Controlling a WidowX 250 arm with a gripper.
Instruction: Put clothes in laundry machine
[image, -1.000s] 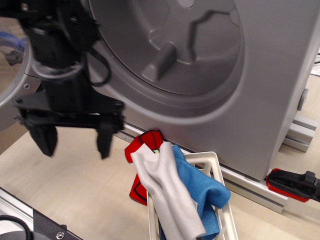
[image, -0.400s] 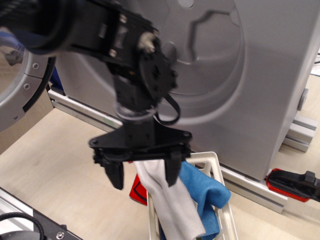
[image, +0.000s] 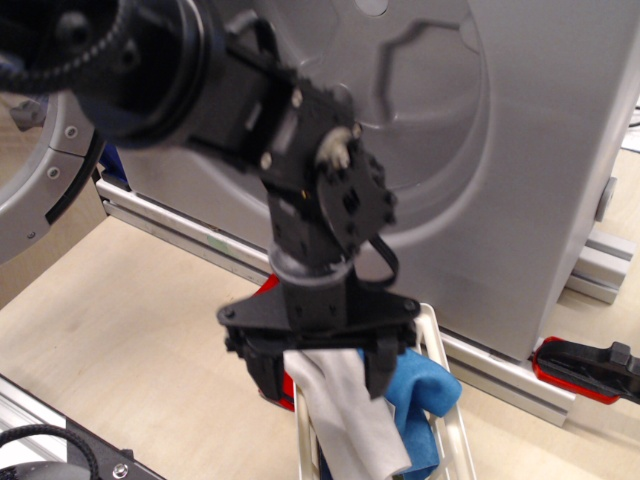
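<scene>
Machine (image: 540, 150): grey box, fills the upper centre and right of the frame; wide round front opening with ribbed grey drum (image: 400, 80) visible inside. Its round door (image: 40, 190) is swung open at the left edge, partly cut off. The machine sits on aluminium rails (image: 180, 235) on a light wood table (image: 120, 340).

Arm (image: 200, 90): black, enters from the upper left and crosses in front of the drum opening, wrist pointing down at frame centre.

Claw (image: 322, 372): lower centre, directly above the basket. Its two black fingers (image: 381, 365) are spread apart, one either side of the white cloth's top; whether the pads touch the fabric cannot be told from this view. Released, nothing lifted.

Basket (image: 440, 400): white slatted plastic, bottom centre, just in front of the machine's lower edge.

Clothes: all in or against the basket, none in the drum. White cloth (image: 355, 420) drapes over the basket's left rim. Blue cloth (image: 420, 390) lies to its right, touching it. Red garment (image: 278, 385) shows only as a sliver behind the left finger, mostly hidden.

Red-and-black object (image: 585, 368) at the lower right edge, beside the rail.
</scene>
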